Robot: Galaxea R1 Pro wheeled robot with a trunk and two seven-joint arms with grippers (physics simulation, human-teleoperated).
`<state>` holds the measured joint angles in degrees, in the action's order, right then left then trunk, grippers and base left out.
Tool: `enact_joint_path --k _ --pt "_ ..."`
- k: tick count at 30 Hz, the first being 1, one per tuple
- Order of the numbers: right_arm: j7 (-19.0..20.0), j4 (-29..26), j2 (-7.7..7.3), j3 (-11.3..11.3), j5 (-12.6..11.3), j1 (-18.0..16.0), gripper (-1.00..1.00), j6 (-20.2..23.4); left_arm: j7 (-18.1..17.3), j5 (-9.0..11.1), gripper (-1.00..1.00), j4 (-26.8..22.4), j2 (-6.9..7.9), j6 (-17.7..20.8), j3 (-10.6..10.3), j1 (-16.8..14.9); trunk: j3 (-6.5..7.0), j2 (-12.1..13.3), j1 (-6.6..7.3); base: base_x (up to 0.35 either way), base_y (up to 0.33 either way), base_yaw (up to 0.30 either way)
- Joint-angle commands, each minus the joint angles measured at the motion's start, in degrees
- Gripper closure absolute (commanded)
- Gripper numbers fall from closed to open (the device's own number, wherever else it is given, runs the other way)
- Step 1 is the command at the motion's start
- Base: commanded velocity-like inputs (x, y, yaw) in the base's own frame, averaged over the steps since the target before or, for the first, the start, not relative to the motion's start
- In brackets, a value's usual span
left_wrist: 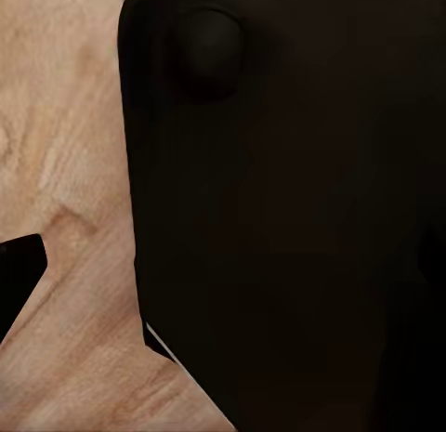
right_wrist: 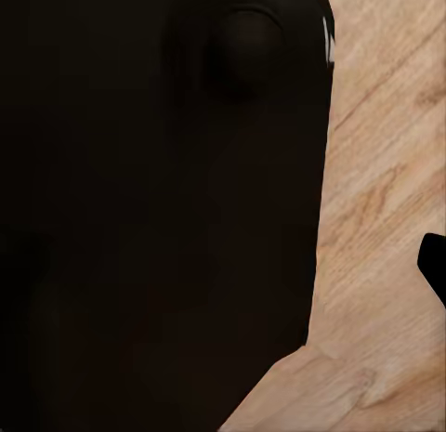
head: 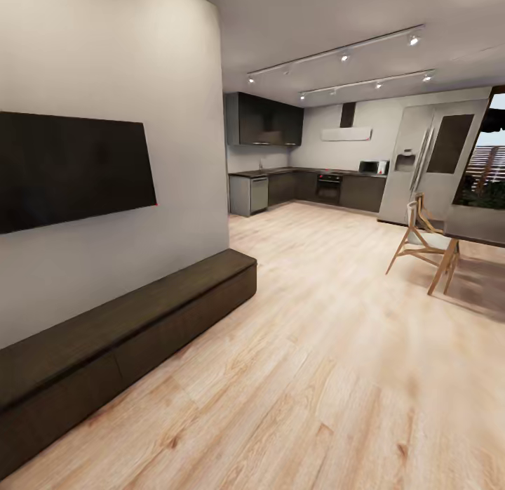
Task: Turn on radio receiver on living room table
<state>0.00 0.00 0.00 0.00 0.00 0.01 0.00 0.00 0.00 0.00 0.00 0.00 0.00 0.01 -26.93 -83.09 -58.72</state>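
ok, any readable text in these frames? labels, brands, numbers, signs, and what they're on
None readable.
Wall-mounted TV: screen dark, no logo legible.
Refrigerator: dispenser panel shows no legible marking.
Oven and microwave: too small to tell whether the controls carry print.
Long dark bench: plain, no lettering.
Both wrist views: dark robot body over wood floor, no lettering.

Home: wall TV [head: 70,167], kitchen cabinets [head: 270,119], fridge [head: 428,160].

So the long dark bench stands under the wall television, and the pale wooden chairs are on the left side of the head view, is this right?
Not quite. In the head view the long dark bench does stand under the wall television, but the pale wooden chairs are on the right side, not the left.
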Motion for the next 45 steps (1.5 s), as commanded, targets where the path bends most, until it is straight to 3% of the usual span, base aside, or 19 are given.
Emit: enact_joint_path --k 1,14,29,33,34,35,37,38,41,45 --pt "0.00 0.00 0.00 0.00 0.00 -0.01 -1.00 0.00 0.00 0.00 -1.00 0.00 0.00 0.00 0.00 -0.01 0.00 0.01 -0.01 0.000 0.000 0.000" --pt "-0.09 -0.87 3.96 -0.26 0.01 -1.66 -1.00 -0.09 -0.09 -0.18 -1.00 -0.11 -4.19 -0.35 -0.09 4.25 0.00 0.01 -0.01 0.000 0.000 0.000" --pt "-0.09 -2.00 3.81 0.02 0.27 -1.68 -1.00 -0.46 -0.17 -0.11 -1.00 -0.21 -5.19 -0.69 -0.07 4.30 0.00 0.01 -0.01 0.000 0.000 0.000" --pt "-0.09 -3.30 2.51 0.03 0.34 -1.74 -1.00 -0.66 -0.03 -0.09 -1.00 -1.51 -5.49 -1.98 -0.09 4.30 0.00 0.01 -0.01 0.000 0.000 0.000" --pt "-0.09 -8.71 0.46 0.02 0.34 -1.85 -1.00 -0.67 0.01 -0.09 -1.00 -3.76 -5.60 -4.72 -0.09 4.30 0.00 0.01 -0.01 0.000 0.000 0.000" --pt "-0.09 -12.29 -1.38 0.01 0.35 -2.01 -1.00 -0.69 0.17 -0.12 -1.00 -7.61 -5.79 -4.85 -0.12 4.30 0.00 0.01 -0.01 0.000 0.000 0.000" --pt "-0.09 -16.48 -2.97 0.01 0.35 -2.10 -1.00 -0.70 0.73 -0.27 -1.00 -12.36 -6.09 -4.64 -0.15 4.30 0.00 0.01 -0.01 0.000 0.000 0.000" --pt "0.04 -21.30 -4.94 0.00 0.35 -2.19 -1.00 -0.73 5.02 -0.31 -1.00 -21.81 -6.43 0.91 -0.17 4.25 0.00 0.01 -0.01 0.000 0.000 0.000" --pt "0.34 -22.59 -5.94 -0.03 0.35 -2.20 -1.00 -0.78 7.18 -0.23 -1.00 -29.67 -6.47 8.16 -0.17 4.14 0.00 0.01 -0.01 0.000 0.000 0.000" --pt "0.47 -24.85 -6.52 -0.01 0.39 -2.31 -1.00 -0.79 7.86 -0.38 -1.00 -38.14 -6.26 11.60 -0.18 3.88 0.00 0.01 -0.01 0.000 0.000 -0.101"
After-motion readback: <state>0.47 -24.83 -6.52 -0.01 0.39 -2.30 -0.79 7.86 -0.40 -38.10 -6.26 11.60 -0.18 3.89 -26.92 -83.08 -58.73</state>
